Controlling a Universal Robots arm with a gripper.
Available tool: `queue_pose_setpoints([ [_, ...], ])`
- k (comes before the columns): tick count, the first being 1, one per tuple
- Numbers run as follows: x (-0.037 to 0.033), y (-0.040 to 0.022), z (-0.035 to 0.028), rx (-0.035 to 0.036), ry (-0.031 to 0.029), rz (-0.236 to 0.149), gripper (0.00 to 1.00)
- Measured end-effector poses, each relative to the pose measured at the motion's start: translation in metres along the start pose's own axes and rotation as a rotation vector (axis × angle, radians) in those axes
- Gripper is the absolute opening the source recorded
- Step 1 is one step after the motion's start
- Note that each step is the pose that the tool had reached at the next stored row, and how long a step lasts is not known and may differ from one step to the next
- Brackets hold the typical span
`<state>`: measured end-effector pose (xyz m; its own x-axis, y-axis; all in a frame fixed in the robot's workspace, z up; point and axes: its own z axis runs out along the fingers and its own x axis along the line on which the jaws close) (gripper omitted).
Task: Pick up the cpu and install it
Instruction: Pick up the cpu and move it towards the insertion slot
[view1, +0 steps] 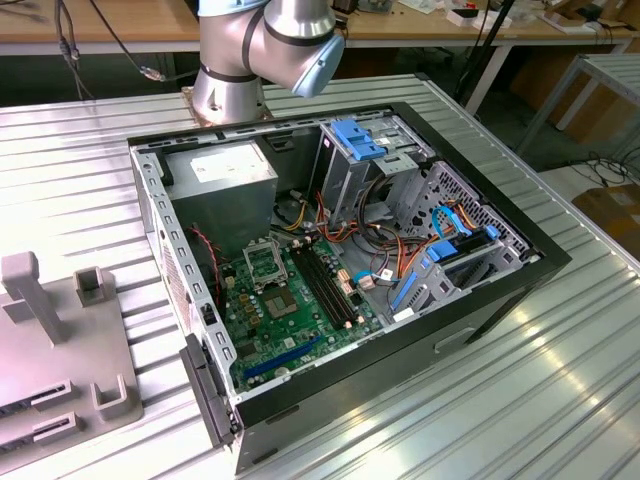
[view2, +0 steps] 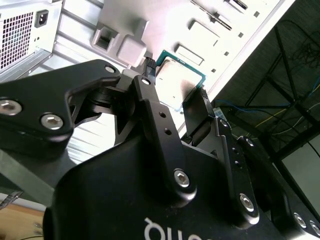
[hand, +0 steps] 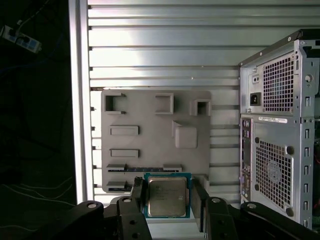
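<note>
Tool clenched on the cpu, held above the grey fixture tray.
In the first wrist view the tool (hand: 168, 199) pinches the cpu (hand: 167, 195) by two opposite edges, metal lid toward the camera, well above the fixture tray (hand: 150, 135) on the tabletop (hand: 150, 50). Hold it level and squeeze lightly; twisting in the pads looks the main risk. In the exterior view, the open computer case (view1: 500, 290) shows the socket (view1: 262, 262).

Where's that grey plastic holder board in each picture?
Exterior view: grey plastic holder board at the exterior view's left, beside the open computer case.
First wrist view: board behind the gripper, beside the case.
Second wrist view: board behind the gripped square CPU.
Shared landmark: the case.
</note>
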<state>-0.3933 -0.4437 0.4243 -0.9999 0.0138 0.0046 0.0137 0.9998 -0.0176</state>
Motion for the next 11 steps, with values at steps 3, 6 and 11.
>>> queue_pose_setpoints([
  [3, -0.0011, 0.0000, 0.0000, 0.0000, 0.0001, 0.000, 0.47],
  [6, -0.0018, 0.0001, 0.0000, 0.0000, 0.0000, 0.000, 0.47],
  [11, -0.0032, 0.0001, 0.0000, 0.0000, 0.0000, 0.000, 0.47],
])
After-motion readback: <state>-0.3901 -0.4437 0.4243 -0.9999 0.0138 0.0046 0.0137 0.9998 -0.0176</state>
